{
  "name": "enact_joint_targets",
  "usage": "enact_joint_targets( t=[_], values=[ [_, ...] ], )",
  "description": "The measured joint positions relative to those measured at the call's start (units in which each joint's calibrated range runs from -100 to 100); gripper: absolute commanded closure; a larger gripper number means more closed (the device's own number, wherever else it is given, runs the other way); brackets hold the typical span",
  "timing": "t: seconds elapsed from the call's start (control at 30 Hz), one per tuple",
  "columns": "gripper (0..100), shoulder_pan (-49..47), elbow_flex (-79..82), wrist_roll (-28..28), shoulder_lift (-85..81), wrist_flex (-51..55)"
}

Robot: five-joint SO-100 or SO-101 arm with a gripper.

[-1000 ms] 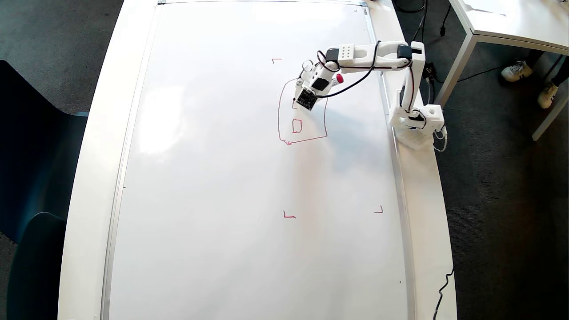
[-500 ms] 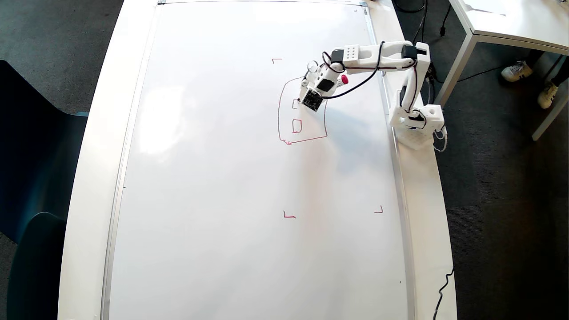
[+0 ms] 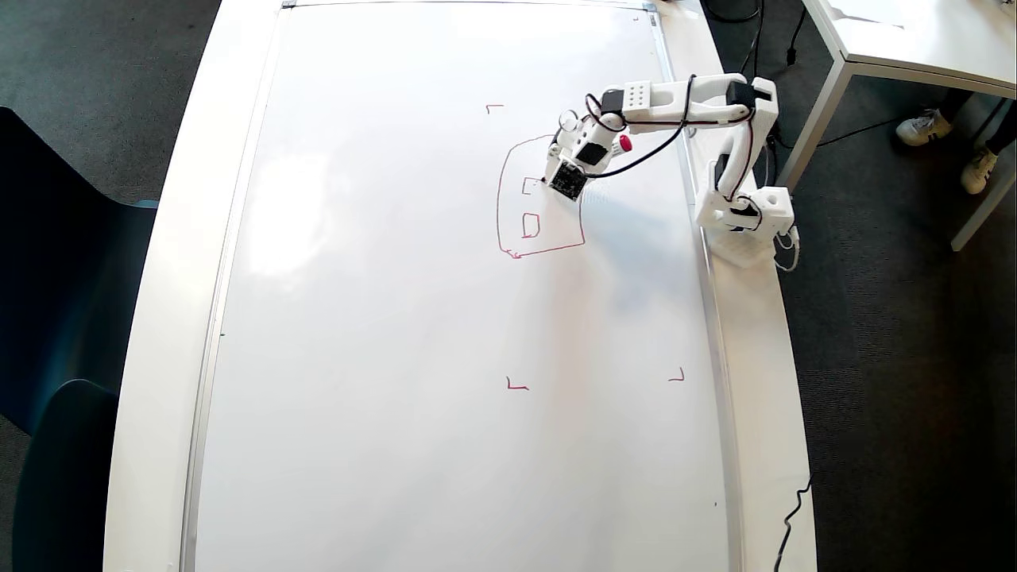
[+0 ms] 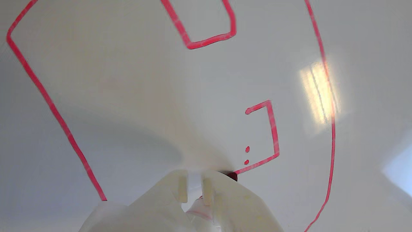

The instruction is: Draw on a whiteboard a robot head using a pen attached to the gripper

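The whiteboard (image 3: 397, 318) fills the table in the overhead view. On its upper right part is the robot head (image 3: 502, 208), a thin red arched outline with a flat base and a small closed square (image 3: 531, 226) inside. My gripper (image 3: 550, 178) hangs over the upper inside of that outline, shut on the pen (image 3: 625, 144), whose red cap end sticks out to the right. In the wrist view the gripper (image 4: 193, 188) is at the bottom. The pen tip (image 4: 232, 176) touches the board at the end of a half-drawn second square (image 4: 273, 132).
Red corner marks (image 3: 494, 106) (image 3: 517, 386) (image 3: 677, 377) lie around the drawing. The arm's base (image 3: 744, 226) stands on the table strip right of the board. A second white table (image 3: 914, 40) and someone's shoes (image 3: 922, 127) are at top right, a dark chair (image 3: 56, 334) at left.
The gripper and forearm have moved to the right in the overhead view, across the upper part of the outline, uncovering more of the half-drawn square.
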Motion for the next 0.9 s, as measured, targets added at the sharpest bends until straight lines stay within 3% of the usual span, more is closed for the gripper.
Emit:
enact_joint_targets(
  t=[0.9],
  values=[
    [99,-5.43,-2.01,-0.74,1.02,0.59]
  ],
)
